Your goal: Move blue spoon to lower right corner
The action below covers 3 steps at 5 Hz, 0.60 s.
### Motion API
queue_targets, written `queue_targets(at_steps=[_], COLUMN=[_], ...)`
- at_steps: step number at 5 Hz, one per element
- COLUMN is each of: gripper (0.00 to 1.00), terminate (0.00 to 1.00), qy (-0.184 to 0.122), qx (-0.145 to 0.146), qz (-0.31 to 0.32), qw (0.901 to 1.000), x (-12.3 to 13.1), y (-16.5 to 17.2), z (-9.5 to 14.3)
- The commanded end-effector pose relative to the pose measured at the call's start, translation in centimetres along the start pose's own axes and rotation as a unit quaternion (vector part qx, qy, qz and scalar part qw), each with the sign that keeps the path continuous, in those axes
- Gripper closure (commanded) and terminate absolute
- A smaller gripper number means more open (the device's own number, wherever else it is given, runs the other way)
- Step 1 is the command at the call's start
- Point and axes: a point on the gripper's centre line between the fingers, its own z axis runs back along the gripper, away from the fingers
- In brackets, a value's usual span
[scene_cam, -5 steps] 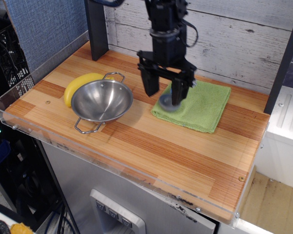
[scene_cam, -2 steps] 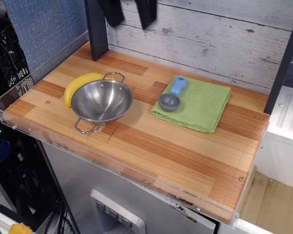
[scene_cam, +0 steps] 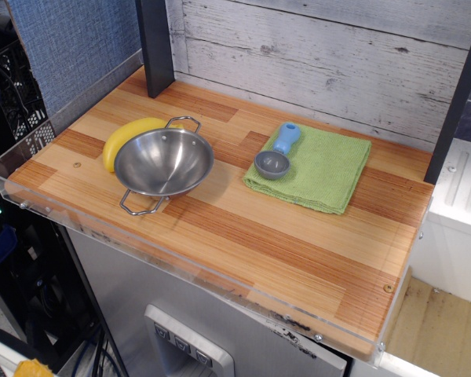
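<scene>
Now the gripper has risen out of frame entirely, so its jaw state cannot be told. The small blue-handled spoon with its dark-grey bowl (scene_cam: 275,155) lies released on the green cloth (scene_cam: 322,170), right of centre. The striped wooden table's lower right corner (scene_cam: 377,302) remains bare; the task looks undone.

No part of the robot appears in the view: no arm, no wrist, no tool. Its pose cannot be told, and whether the tool's fingers stand apart or closed cannot be read from this camera either.
</scene>
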Motion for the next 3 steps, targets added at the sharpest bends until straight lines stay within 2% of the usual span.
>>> queue_targets(at_steps=[1, 2, 3], gripper=[0.0, 0.0, 0.0], terminate=[0.0, 0.0, 1.0], qy=[0.016, 0.016, 0.016], qx=[0.056, 0.056, 0.056], qz=[-0.035, -0.035, -0.035], qw=[0.9977, 0.9977, 0.9977], x=[-1.3, -1.3, -1.3], y=[-0.24, -0.24, -0.24], z=[-1.26, -1.26, -1.26])
